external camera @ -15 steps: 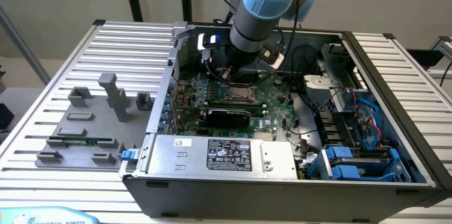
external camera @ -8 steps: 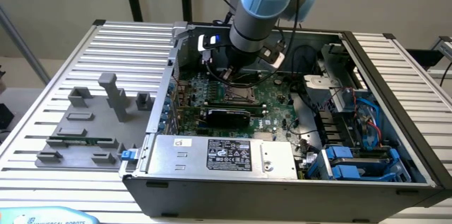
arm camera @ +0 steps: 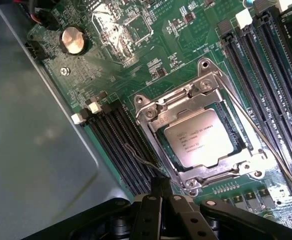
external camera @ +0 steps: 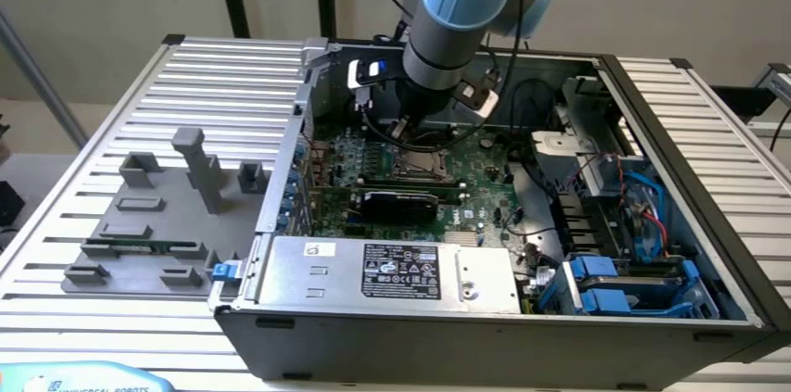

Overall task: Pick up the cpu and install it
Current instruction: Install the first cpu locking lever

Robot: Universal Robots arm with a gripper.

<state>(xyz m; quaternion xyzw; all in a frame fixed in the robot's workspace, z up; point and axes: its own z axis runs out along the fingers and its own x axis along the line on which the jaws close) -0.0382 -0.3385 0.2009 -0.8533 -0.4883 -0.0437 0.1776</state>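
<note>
The cpu point(arm camera: 200, 137) sits in its socket point(arm camera: 203, 131) on the motherboard point(arm camera: 181, 45), centre-right of the wrist frame, gripper point(arm camera: 162, 192) clenched empty just beside it — any drift could scrape the socket frame or nudge the chip askew.

An open computer case point(external camera: 729, 253) fills the frame's middle and right, with grey plastic blocks point(external camera: 185, 188) at left.
</note>
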